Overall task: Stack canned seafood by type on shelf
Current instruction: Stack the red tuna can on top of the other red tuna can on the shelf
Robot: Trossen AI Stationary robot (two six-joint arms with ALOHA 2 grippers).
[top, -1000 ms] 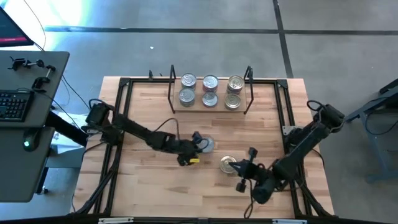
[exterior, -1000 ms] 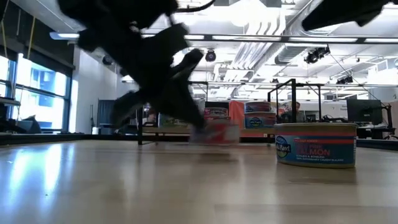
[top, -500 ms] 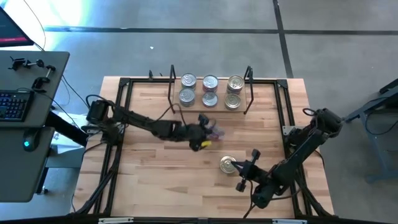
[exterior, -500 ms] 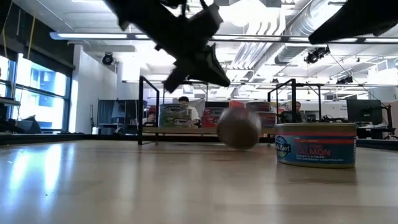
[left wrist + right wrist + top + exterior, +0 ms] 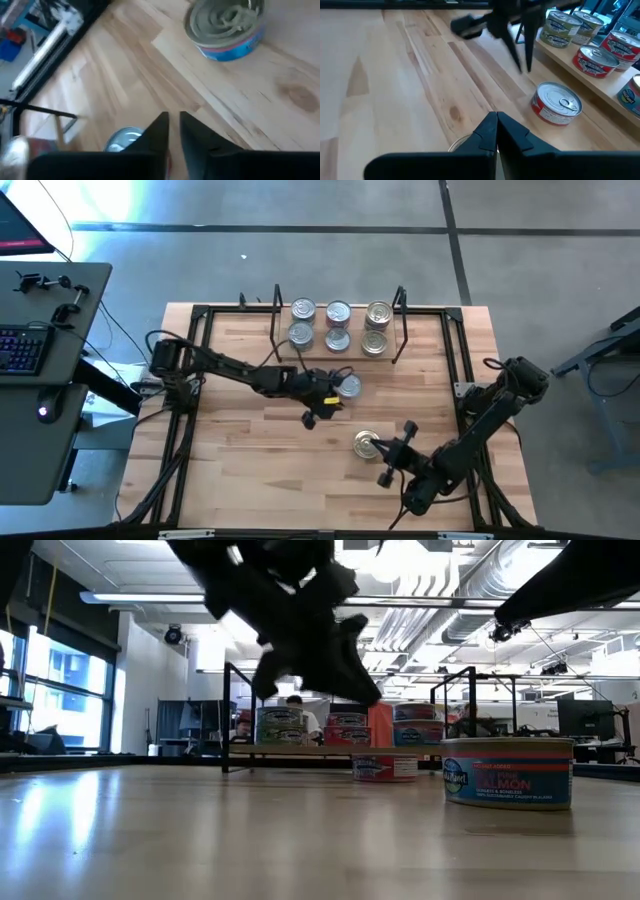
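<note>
A: Hovering above the red-labelled tin, which stands before the shelf, the left gripper is nearly closed, empty.
B: Risk: descending fingers may knock it. Right gripper waits closed, empty, near the salmon tin.

More than six tins stood on the shelf at the bench's far edge; two more tins lay before it.
</note>
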